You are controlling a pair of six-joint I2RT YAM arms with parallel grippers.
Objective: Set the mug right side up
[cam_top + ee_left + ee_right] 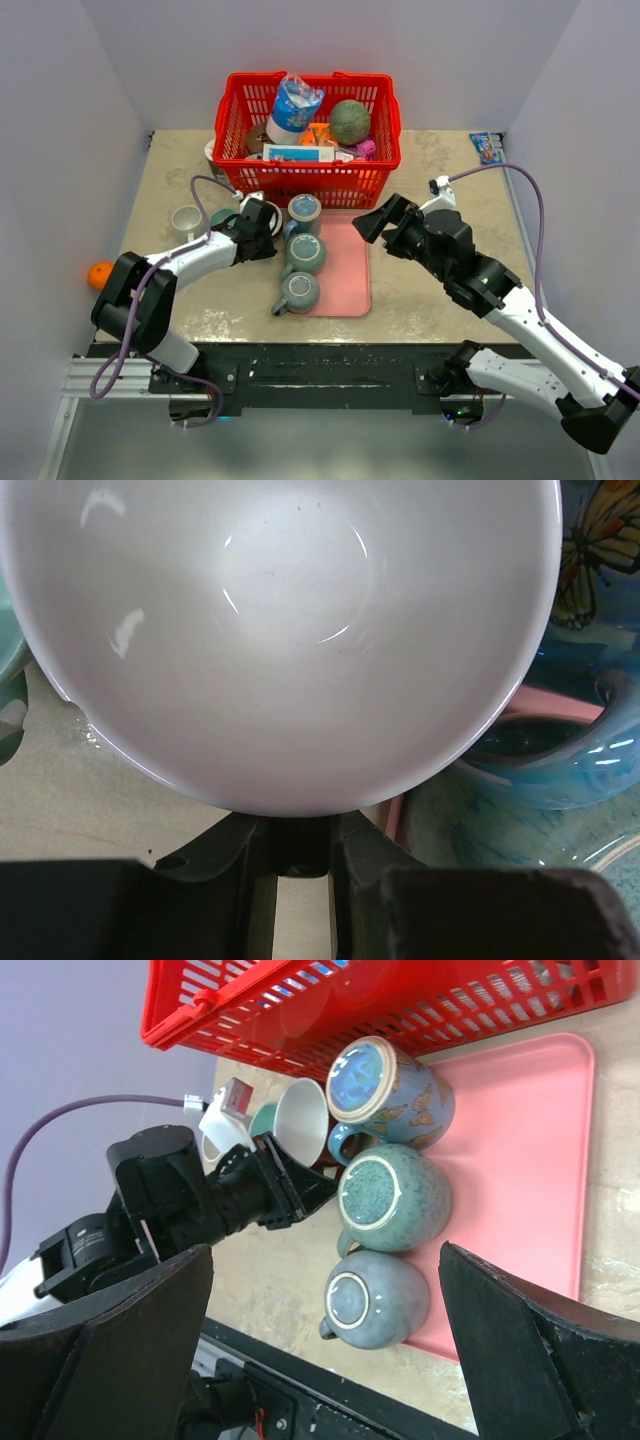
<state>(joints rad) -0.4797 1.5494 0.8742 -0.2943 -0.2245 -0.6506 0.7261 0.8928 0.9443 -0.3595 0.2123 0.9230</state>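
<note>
A white mug point(290, 630) fills the left wrist view with its open mouth and pale inside facing the camera. My left gripper point(300, 830) is around its handle at the bottom of that view. From above, the mug point(274, 216) stands mouth up just left of the pink tray point(348, 270), with the left gripper point(258, 228) on it. The right wrist view shows the same mug point(300, 1120) pinched by the left arm's black fingers. My right gripper point(375, 222) hangs open above the tray's right side, with nothing between its fingers point(540, 1340).
Three mugs line the tray's left edge: a blue butterfly one point(304, 212), a green one point(305, 252) and a grey-blue one point(297, 292), all bottom up. A red basket point(310, 180) of items stands behind. Another white mug point(187, 222) and a teal one point(222, 217) sit left.
</note>
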